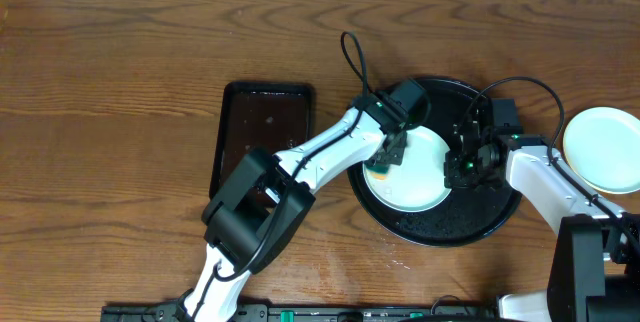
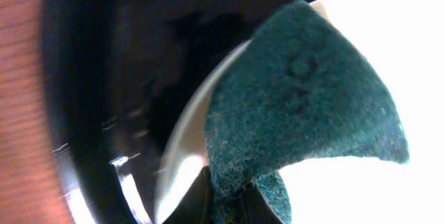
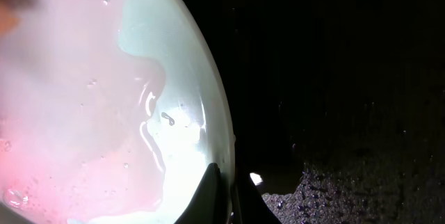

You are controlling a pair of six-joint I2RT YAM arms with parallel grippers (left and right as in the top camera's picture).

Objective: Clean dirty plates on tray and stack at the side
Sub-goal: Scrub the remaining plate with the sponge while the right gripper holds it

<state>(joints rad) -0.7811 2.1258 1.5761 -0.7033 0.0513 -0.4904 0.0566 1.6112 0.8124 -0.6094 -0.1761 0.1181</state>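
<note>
So the whole thing hinges on where the pale mint-white round shallow plate (image 1: 420,177) sits relative to the two claws. It's lying face up inside the big round glossy black tray (image 1: 470,224), a bit left of the tray's middle, and it's sandwiched between the arms. The left gripper (image 1: 385,160) is over the plate's left edge, clamped on a dark green scouring sponge (image 2: 299,99), and the rest of the dish spreads out to the right of it, toward the other arm. The right gripper (image 1: 462,165) is on the opposite side, and from its wrist cam it looks pinched onto the plate's right rim, with the dish running off to its left and bare tray on the other side. The plate is round, so there's no long axis to line up with; the only direction that matters is left rim to right rim, across a watery pink film (image 3: 69,126) sitting in the bowl. My guess is the sponge arm does the wiping since it's the one on top of the dish, while the right one just pins it. I can't tell if the plate is flat or tipped up a little. A second pale round plate (image 1: 603,147) sits off the tray on the wooden table (image 1: 120,82) at far right, well apart.
</note>
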